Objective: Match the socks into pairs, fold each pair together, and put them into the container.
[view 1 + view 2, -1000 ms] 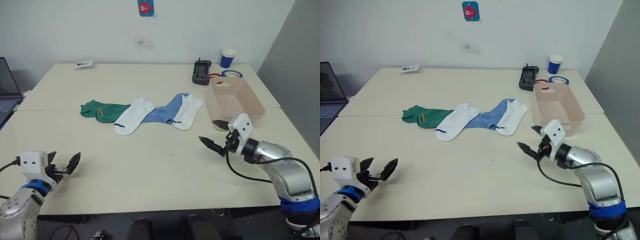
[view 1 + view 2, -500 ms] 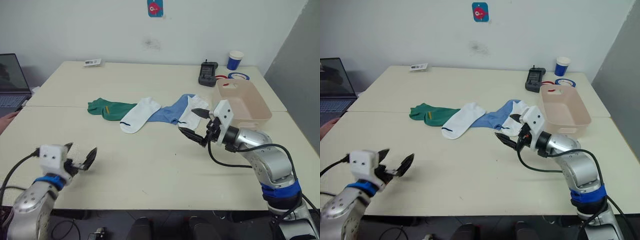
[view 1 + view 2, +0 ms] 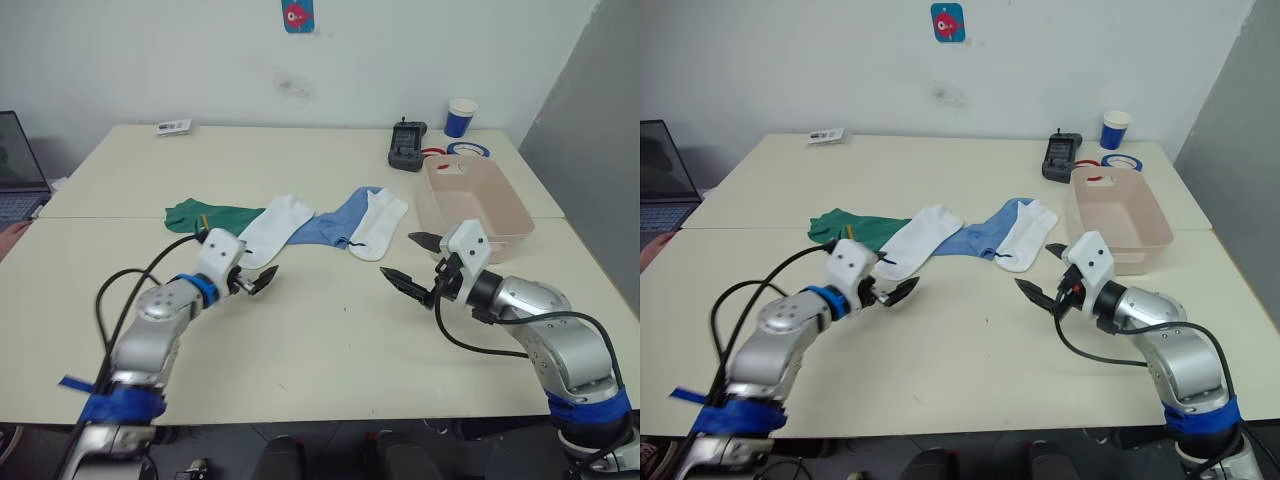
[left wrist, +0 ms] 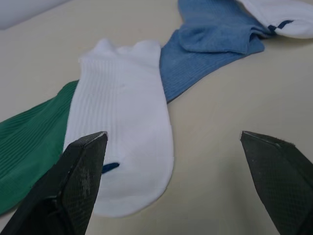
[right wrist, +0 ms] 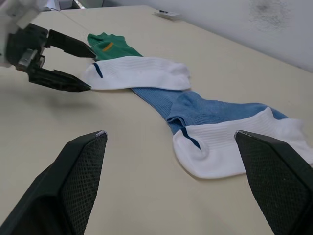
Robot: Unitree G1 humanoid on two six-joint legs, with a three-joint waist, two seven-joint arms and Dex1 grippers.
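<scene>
With both claws spread and empty, the left gripper (image 3: 258, 279) should pinch the near end of the white sock (image 3: 268, 229) at its 12 o'clock, lifting without dragging the green sock (image 3: 205, 217) at 10 o'clock, container (image 3: 470, 203) far at 3 o'clock beyond the right gripper (image 3: 412, 262).

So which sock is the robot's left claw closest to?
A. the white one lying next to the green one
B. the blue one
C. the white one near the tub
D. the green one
A. The open left claw sits right at the toe end of the white sock that overlaps the green sock; the blue sock and the other white sock lie farther off.
</scene>
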